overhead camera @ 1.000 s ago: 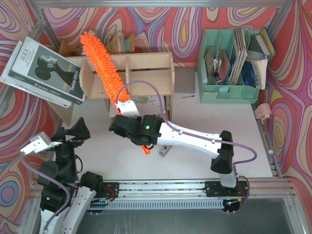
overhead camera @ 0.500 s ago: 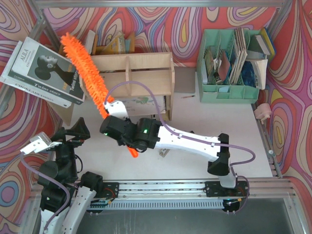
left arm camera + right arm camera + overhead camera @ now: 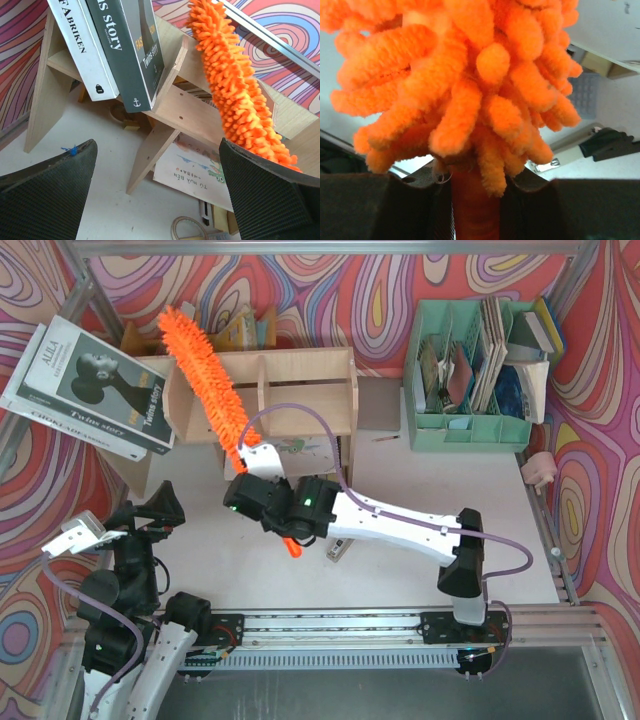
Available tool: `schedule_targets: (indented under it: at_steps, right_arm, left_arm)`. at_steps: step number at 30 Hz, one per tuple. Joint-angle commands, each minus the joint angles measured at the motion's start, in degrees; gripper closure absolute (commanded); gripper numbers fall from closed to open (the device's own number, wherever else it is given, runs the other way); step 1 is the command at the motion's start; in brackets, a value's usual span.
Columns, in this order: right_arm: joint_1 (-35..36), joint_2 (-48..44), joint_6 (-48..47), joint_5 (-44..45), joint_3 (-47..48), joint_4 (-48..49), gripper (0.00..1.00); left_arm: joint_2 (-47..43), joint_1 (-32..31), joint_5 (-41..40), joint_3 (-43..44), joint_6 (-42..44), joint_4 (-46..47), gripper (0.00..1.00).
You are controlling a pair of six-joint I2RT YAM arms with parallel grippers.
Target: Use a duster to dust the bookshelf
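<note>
On the table (image 3: 420, 490) the plywood bookshelf (image 3: 300, 390) stands at the back, left of centre. The orange duster (image 3: 205, 365) slants across its left compartment, with the tip past the back edge. The right gripper (image 3: 262, 508) has its jaws clenched on the duster's handle. The left gripper (image 3: 150, 512) hangs at the near left, jaws released.

I'm looking into a robot lab test cell, aluminium frame bars (image 3: 320, 248) and swirl-printed backdrop panels (image 3: 380, 295) beyond the jaws of my left gripper, white tabletop (image 3: 450, 480) beneath them, metal mounting rail (image 3: 330, 625) behind them, low plywood bookshelf (image 3: 300, 365) just ahead.
</note>
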Motion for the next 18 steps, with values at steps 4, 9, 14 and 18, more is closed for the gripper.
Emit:
schedule_targets:
  at_steps: [4,9,14,18]
  right_arm:
    - [-2.4,-4.7,4.0,-0.3,-0.7,1.7,1.00]
    - [0.2,-0.5,-1.1,-4.5,3.9,6.4,1.00]
    - [2.2,4.3,-4.0,-5.4,10.3,5.0,1.00]
    - [2.2,3.7,-3.6,-3.3,9.1,4.6,1.00]
  left_arm:
    - [0.0,0.5,0.6,-0.3,-0.3,0.2,0.02]
    - [0.2,0.5,0.6,-0.3,-0.3,0.2,0.02]
    - [0.3,0.5,0.6,-0.3,-0.3,0.2,0.02]
    - [0.3,0.5,0.6,-0.3,-0.3,0.3,0.01]
